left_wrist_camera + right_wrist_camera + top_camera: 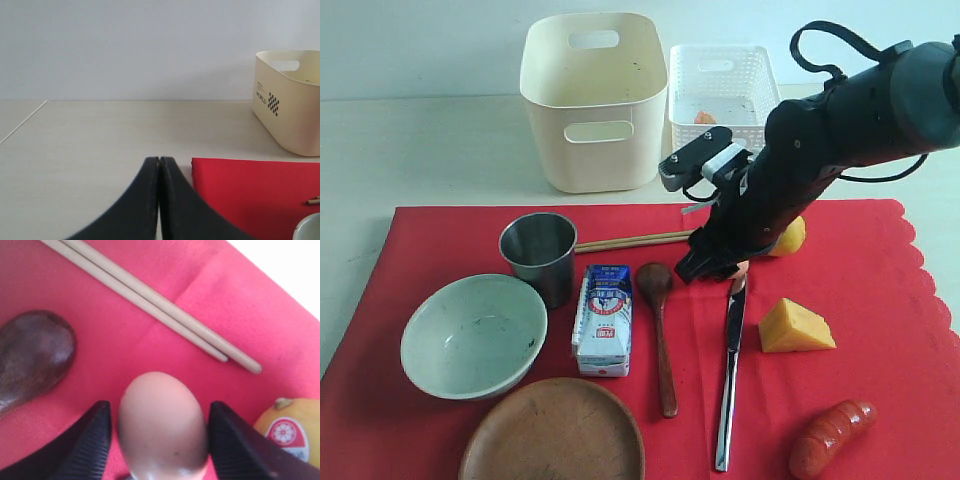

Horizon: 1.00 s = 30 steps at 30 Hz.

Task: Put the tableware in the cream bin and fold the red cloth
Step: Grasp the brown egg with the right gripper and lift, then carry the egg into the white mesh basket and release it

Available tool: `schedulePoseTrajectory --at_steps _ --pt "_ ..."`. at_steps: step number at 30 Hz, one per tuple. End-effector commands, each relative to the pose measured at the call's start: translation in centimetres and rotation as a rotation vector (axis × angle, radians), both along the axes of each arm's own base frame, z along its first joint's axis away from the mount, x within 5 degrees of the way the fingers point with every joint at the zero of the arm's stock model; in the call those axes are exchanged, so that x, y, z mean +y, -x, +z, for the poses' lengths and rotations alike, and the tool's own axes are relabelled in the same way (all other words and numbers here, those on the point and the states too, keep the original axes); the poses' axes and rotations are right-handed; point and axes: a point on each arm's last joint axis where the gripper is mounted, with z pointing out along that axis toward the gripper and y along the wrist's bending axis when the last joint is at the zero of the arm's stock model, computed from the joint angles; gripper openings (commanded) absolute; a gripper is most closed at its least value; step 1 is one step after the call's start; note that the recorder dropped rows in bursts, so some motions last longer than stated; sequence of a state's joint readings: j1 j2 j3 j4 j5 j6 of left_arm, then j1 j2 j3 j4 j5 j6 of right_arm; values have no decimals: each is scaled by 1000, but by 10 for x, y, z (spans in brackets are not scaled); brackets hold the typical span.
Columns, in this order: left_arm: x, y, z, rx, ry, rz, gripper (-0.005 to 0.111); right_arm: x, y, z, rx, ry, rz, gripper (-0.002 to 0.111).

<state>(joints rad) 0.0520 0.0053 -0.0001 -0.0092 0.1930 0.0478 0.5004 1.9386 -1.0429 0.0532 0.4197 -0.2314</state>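
The egg [162, 432] is found straddled, not yet clamped, by the partly open right gripper [159, 407], while the chopsticks [150, 302] are seen on the cloth [110, 340] just beyond it, long axis slanting across its reach, far nearer this arm than the left gripper [159, 167], which is shut and empty.

High exterior camera overlooks the red cloth [880, 290] (both low wrist cameras share it).

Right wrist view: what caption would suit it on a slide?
Open gripper straddling an egg on the red cloth, beside chopsticks, spoon and lemon.
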Motion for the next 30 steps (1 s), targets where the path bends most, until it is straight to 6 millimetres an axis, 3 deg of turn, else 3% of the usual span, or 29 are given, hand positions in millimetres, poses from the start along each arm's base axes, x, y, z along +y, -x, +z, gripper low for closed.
schedulePoseTrajectory --at_steps 1,8,14,22,26,30 --pt "-1 0 0 -5 9 -8 3 -1 0 -1 12 15 11 37" --pt "-1 0 0 -5 9 -8 3 0 2 9 10 -15 -16 0" --pt "-1 0 0 -5 9 -8 3 3 3 48 -83 -137 -75 0" --pt "-1 0 0 -5 9 -8 3 2 -1 108 -352 -313 -135 0" --pt "-1 0 0 -5 9 -8 3 -1 -11 121 -470 -370 -159 0" --pt "-1 0 0 -5 9 -8 3 -13 -34 128 -496 -392 -241 0"
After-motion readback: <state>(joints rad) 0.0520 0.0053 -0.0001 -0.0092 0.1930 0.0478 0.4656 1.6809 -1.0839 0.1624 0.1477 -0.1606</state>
